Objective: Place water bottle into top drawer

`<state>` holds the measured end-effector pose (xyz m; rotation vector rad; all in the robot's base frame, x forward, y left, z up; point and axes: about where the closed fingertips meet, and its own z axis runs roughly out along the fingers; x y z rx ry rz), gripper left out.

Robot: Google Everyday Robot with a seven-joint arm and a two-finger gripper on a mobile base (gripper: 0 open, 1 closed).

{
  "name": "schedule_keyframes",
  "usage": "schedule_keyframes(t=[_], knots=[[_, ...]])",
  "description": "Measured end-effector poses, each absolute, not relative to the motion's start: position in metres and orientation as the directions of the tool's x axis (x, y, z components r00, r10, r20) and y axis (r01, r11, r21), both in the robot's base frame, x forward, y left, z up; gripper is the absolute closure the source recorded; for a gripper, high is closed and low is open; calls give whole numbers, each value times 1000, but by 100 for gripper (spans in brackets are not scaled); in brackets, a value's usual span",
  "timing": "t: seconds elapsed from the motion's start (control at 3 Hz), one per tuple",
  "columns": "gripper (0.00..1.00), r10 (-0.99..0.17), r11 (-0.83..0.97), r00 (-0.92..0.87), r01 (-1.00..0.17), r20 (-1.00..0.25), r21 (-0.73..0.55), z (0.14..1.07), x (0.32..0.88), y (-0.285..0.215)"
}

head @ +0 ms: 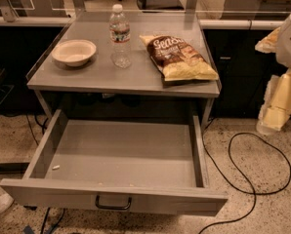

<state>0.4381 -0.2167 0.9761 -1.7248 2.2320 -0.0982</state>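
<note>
The water bottle (120, 35) stands upright on the grey tabletop (106, 74), between a bowl and a chip bag. It is clear plastic with a white cap and a white-and-red label. The top drawer (118, 155) is pulled wide open below the tabletop. Its inside is bare apart from a few small crumbs, and its front panel has a dark bar handle (113, 204). My gripper (277, 104) hangs at the far right edge of the view, off the table's right side at about tabletop height, well apart from the bottle.
A cream bowl (74, 51) sits left of the bottle. A brown-and-yellow chip bag (178, 57) lies to its right. A black cable (248, 174) loops on the speckled floor right of the drawer. A rail and chairs stand behind the table.
</note>
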Motion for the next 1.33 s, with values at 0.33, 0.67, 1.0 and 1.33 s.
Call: schedule_keyframes(t=[0.33, 0.67, 1.0, 1.33], knots=[[0, -953, 270, -222, -931, -207, -245, 976, 438, -217], [0, -944, 296, -240, -920, -228, -255, 971, 450, -208], [0, -929, 333, -267, -905, -255, -265, 962, 479, -190], [0, -908, 376, -296, -890, -297, -260, 954, 510, -174]])
